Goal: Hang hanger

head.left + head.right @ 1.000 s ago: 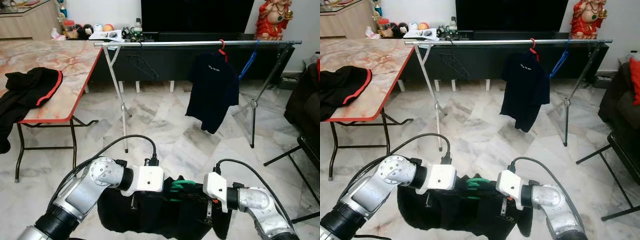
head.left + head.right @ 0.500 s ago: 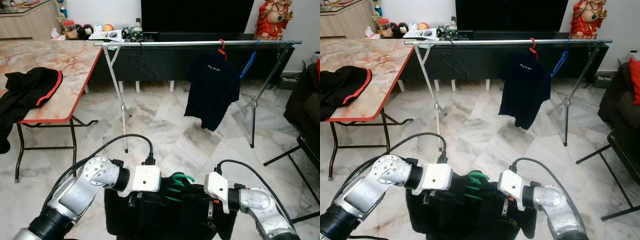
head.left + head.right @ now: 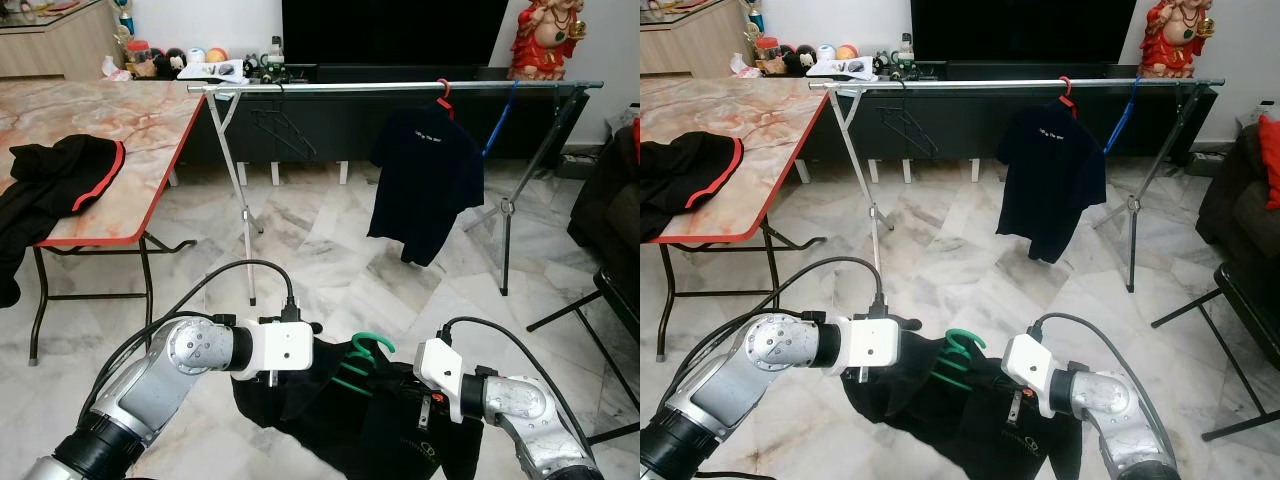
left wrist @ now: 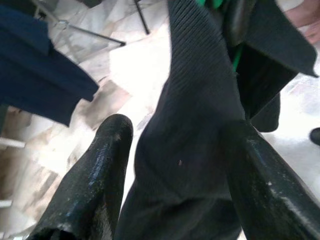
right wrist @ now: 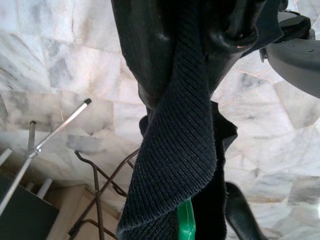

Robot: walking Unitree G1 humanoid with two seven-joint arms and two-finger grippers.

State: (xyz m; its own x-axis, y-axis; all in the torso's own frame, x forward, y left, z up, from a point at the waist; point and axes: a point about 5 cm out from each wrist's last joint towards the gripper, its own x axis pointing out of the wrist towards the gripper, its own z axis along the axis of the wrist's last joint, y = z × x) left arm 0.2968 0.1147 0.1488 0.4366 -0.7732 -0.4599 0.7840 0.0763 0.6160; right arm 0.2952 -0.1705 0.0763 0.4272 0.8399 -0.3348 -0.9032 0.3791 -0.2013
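Left gripper (image 4: 175,165): 2 black fingers (image 4: 90,180) open around a fold of the black shirt (image 3: 400,425), ribbed cloth loose between them. It is at the shirt's shoulder on the robot's left, low in front of the body.

Right gripper (image 5: 192,55): fingers clamped on ribbed black cloth, at the shirt's other shoulder. The green hanger (image 3: 358,362) shows just beyond the pinch in the right wrist view.

The hanger sits inside the shirt, its hook standing up between the 2 grippers, about midway, slightly nearer the right one. The hanger's long axis runs across the robot, from gripper to gripper; the shirt droops below toward the marble floor (image 3: 330,250).

The rail (image 3: 400,87) of the drying rack lies straight ahead and well above the grippers, well apart from them, and its long axis also runs left to right, roughly parallel with the hanger. A dark shirt on a red hanger (image 3: 443,95) and a blue hanger (image 3: 497,128) occupy the rail's right portion; a bare black hanger (image 3: 285,125) hangs toward the left.

Judgement: the hook must go forward and up; the open stretch between the black hanger and the red one looks the likeliest spot. Both arms seem equally placed.
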